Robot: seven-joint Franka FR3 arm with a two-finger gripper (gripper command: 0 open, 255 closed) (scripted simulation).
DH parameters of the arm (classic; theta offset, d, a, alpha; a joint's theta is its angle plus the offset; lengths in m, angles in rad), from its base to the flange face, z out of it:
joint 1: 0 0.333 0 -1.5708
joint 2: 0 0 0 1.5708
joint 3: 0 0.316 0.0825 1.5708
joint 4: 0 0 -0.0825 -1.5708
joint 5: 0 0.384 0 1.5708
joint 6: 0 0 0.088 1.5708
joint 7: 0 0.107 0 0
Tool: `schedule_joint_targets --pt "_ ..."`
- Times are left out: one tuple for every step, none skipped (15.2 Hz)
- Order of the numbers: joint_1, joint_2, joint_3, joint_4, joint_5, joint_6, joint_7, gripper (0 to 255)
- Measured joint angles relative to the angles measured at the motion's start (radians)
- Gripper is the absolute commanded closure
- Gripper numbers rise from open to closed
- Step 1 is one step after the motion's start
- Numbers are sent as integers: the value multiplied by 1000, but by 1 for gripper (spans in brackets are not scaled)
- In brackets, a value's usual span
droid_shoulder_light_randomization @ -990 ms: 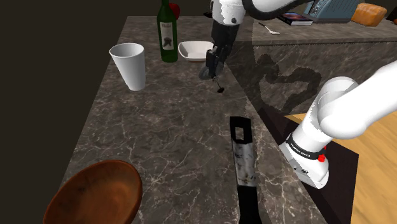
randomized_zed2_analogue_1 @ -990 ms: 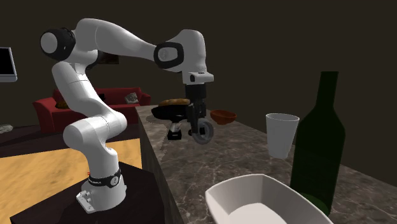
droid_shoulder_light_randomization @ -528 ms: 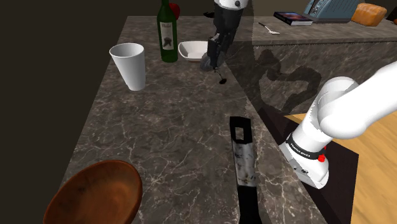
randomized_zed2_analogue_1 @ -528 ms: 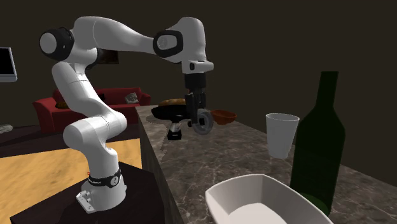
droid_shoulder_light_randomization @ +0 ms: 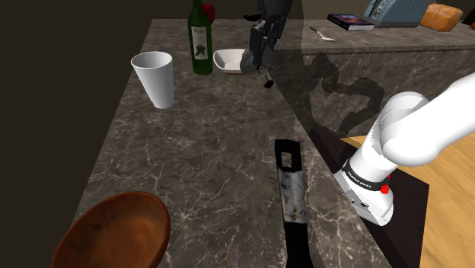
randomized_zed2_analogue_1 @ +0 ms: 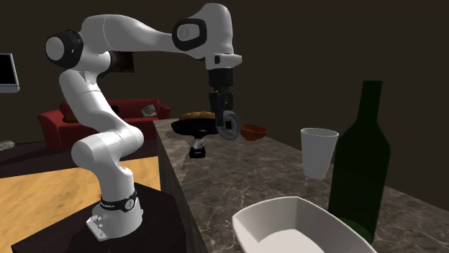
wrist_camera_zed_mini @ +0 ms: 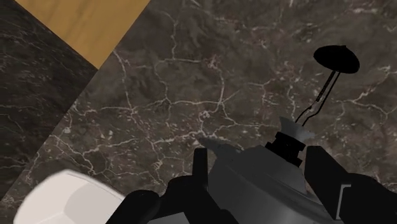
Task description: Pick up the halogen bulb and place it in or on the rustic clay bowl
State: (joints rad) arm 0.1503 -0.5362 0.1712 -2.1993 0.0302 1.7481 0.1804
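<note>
My gripper (droid_shoulder_light_randomization: 256, 52) hangs above the far part of the dark marble counter (droid_shoulder_light_randomization: 205, 152), shut on the halogen bulb (droid_shoulder_light_randomization: 249, 63), a grey reflector bulb with thin pins ending in a small black tip. From the second exterior view the gripper (randomized_zed2_analogue_1: 222, 119) holds the bulb (randomized_zed2_analogue_1: 229, 129) well above the counter. In the wrist view the grey bulb (wrist_camera_zed_mini: 245, 181) sits clasped between the black fingers (wrist_camera_zed_mini: 200, 167), pins pointing away from the hand. The brown clay bowl (droid_shoulder_light_randomization: 114, 232) rests at the counter's near end, far from the gripper, and also appears as a small bowl (randomized_zed2_analogue_1: 252, 131).
A white cup (droid_shoulder_light_randomization: 154, 78), a green bottle (droid_shoulder_light_randomization: 200, 38) and a white dish (droid_shoulder_light_randomization: 232, 59) stand near the gripper. A long black and silver flat tool (droid_shoulder_light_randomization: 290, 190) lies mid-counter. The counter edge drops to a wooden floor (droid_shoulder_light_randomization: 441, 198) beside the stand.
The gripper has risen almost straight up with the bulb in it. Nothing else moved.
</note>
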Motion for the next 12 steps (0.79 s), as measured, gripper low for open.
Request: schedule_joint_targets --pt "4 3 10 4 4 -1 12 255" --pt "9 12 25 17 8 -5 30 255" --pt "15 19 42 26 13 -7 51 255" --pt "21 28 60 36 19 -8 74 255" --pt "28 44 83 50 24 -6 102 255" --pt "34 57 103 69 28 -12 127 255" --pt "40 66 121 80 32 -14 151 255" --pt "46 77 142 95 36 -16 177 255" --pt "51 95 163 113 38 -17 203 255" --pt "56 111 182 133 39 -21 228 255" --pt "61 129 203 148 39 -17 254 255" --pt "64 147 221 164 38 -16 277 255"
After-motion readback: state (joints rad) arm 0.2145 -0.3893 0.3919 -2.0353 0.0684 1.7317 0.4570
